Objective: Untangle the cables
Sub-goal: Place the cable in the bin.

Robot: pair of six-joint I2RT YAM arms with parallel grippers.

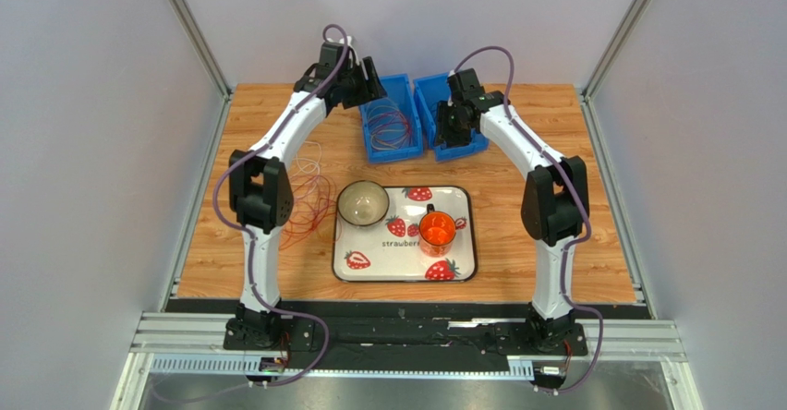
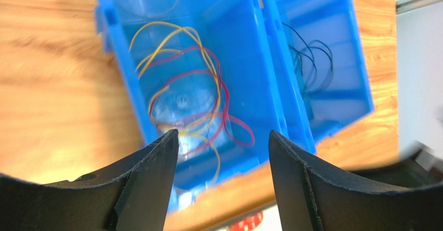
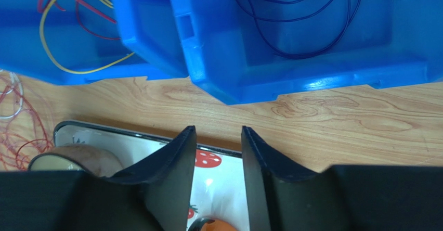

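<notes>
Showing in wrist views: dark cables

A robotics lab test cell: a wood-grain counter is boxed in by plain pale panel walls on aluminium frame posts. The left arm and right arm are bolted to a slotted metal rail along the counter's near edge.

White-shelled left arm and right arm, blocky black joint housings, thin purple-grey hose looped alongside each, black bases, matte black wedge-shaped fingers on left tool and right tool, rough moulded edges along inner faces.
</notes>
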